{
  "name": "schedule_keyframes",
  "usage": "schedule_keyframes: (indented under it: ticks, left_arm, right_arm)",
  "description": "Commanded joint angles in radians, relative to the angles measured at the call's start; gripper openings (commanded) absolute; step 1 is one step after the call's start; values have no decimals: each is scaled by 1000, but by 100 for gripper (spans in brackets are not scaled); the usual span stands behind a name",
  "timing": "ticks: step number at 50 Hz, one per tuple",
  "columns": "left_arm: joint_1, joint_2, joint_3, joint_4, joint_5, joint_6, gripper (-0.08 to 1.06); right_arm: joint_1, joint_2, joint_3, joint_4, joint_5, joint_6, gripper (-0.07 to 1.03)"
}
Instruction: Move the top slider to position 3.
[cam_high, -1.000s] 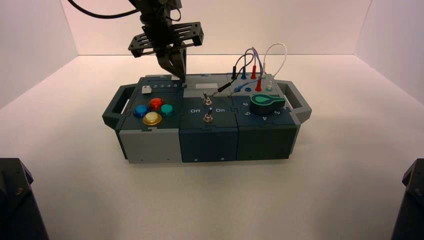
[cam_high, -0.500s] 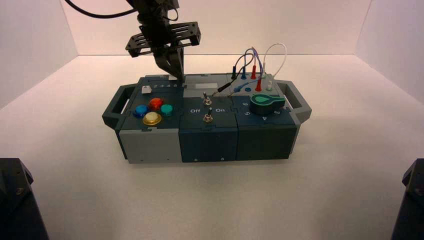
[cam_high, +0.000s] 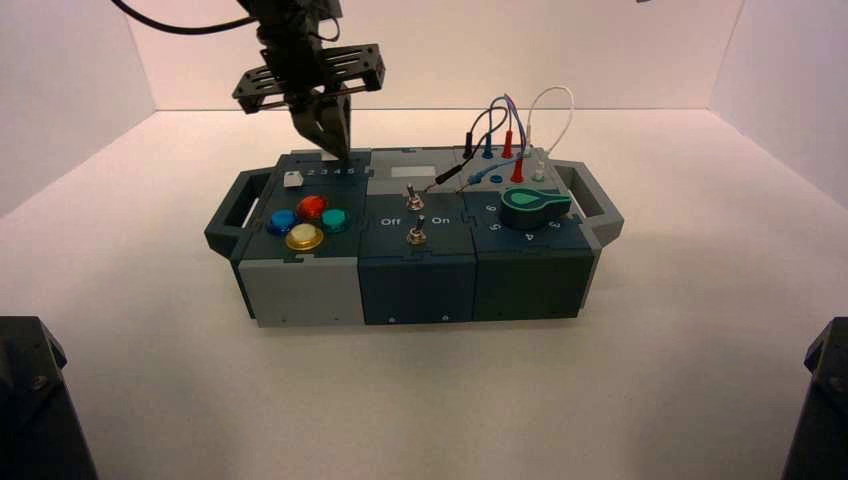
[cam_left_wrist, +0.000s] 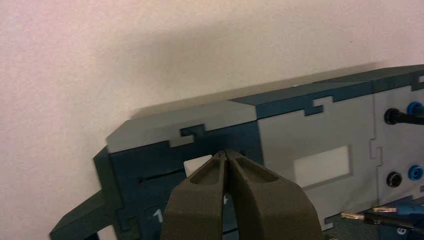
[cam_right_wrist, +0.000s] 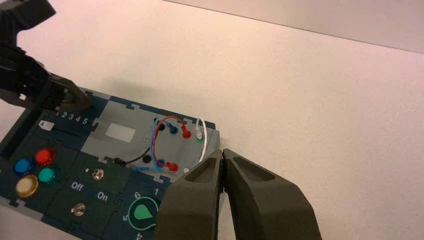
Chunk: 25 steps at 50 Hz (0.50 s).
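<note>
My left gripper (cam_high: 337, 150) is shut, tips down on the back left of the box (cam_high: 300, 290), over the plain dark track. In the left wrist view the shut tips (cam_left_wrist: 227, 152) stand right against the top slider (cam_left_wrist: 195, 164), a small white knob partly hidden behind them. The printed numeral 3 (cam_high: 325, 172) is in the row just in front of the tips, slightly to their left. The other white slider knob (cam_high: 292, 179) sits at the left end of that row. My right gripper (cam_right_wrist: 223, 151) is shut and empty, high above the box's right end.
Red, blue, green and yellow buttons (cam_high: 305, 222) sit in front of the sliders. Two toggle switches (cam_high: 412, 215) are mid-box, the green dial (cam_high: 530, 205) on the right, and plugged wires (cam_high: 505, 130) at the back right. Dark arm bases stand at both lower corners.
My left gripper has moved left along the back track of the slider block, tips staying low. The right arm has moved only slightly.
</note>
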Motion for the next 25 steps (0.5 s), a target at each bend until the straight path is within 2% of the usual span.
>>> schedule_keyframes:
  ticks: [1,25]
  left_arm:
    - [9,-38,0,8,-3,-2,-3]
    - [9,-46,0,8,-3,0,-3]
  right_arm:
    - [12,3,-40,3,2,2,-2]
    - [206,91,-52,5,-8,0,-2]
